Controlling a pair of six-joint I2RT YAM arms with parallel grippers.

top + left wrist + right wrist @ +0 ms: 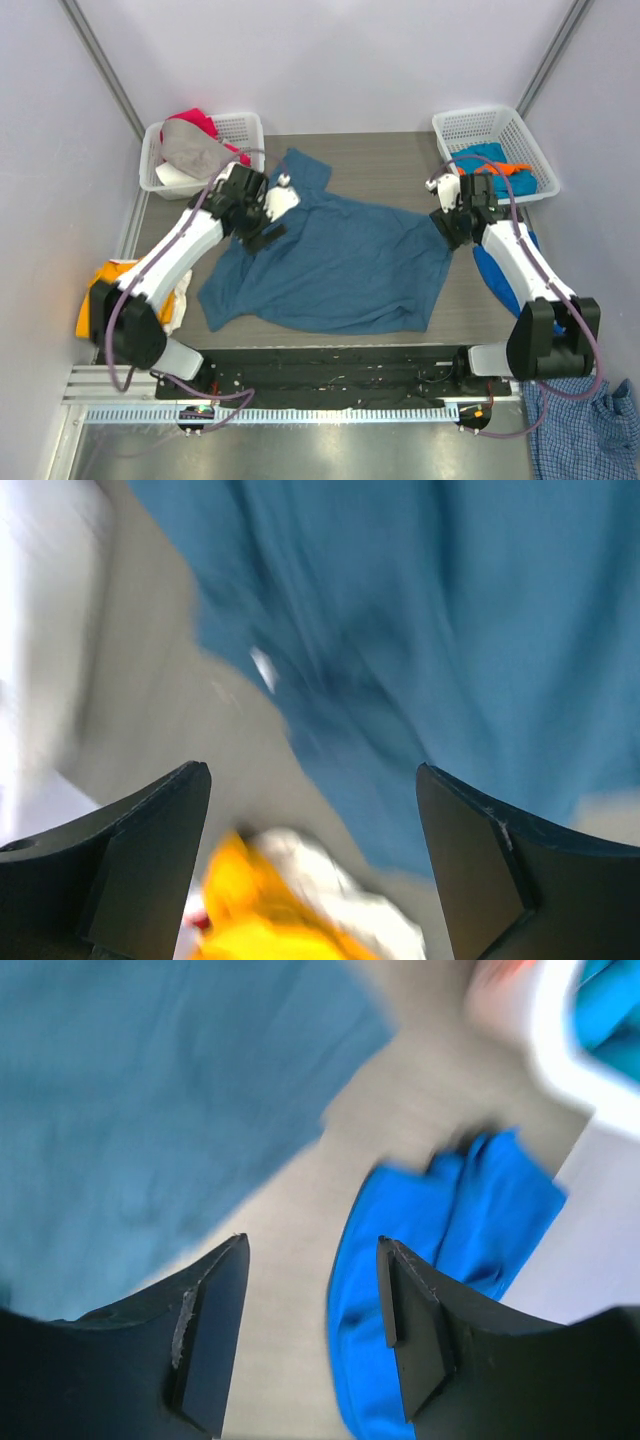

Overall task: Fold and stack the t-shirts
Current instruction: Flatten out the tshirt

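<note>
The big t-shirt (340, 265) is looking plain dark teal-blue all over. The table (400, 160) is showing grey-brown wood stripes. The left basket (245, 128) and the right basket (520, 130) are both looking white, with a mesh of little holes. A red t-shirt (195, 122) and a grey t-shirt (190, 150) are showing in the left one, a turquoise t-shirt (480, 157) and an orange t-shirt (517, 168) in the right one. A bright blue cloth (450, 1210) is glowing by the right arm (520, 260). A yellow cloth (100, 285) and a white cloth (180, 295) are showing by the left arm (185, 250). The 2 arms are looking white and black. The checked shirt (590, 430) is showing blue and white squares.
</note>
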